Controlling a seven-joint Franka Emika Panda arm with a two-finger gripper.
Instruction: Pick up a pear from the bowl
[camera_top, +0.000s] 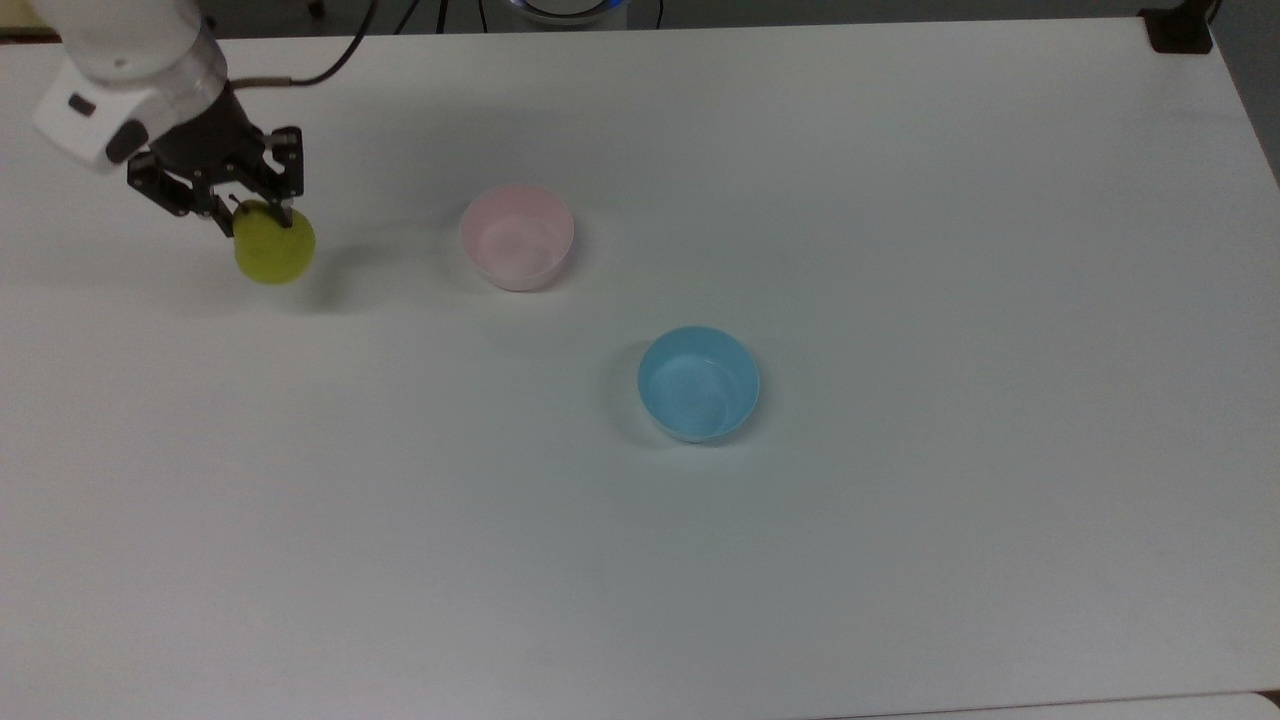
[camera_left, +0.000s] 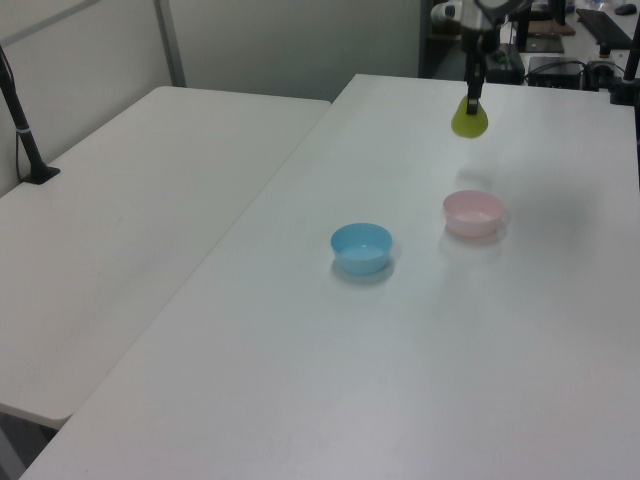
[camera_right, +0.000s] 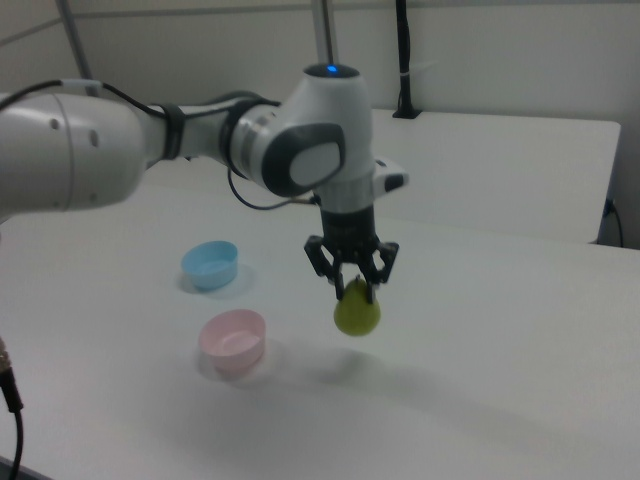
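Under the pincer (camera_top: 258, 212) hangs the pear (camera_top: 274, 248), pinched at its top w/ fingers closed on it, clear above the surface (camera_top: 900, 520). Pink bowl (camera_top: 517, 237) sits off to the pincer's right in the top view, blue bowl (camera_top: 699, 383) farther.

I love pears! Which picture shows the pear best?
The right view: the pear hangs in plain sight from the end effector, above the table. In the top view its top is covered; in the left view it looks tiny.
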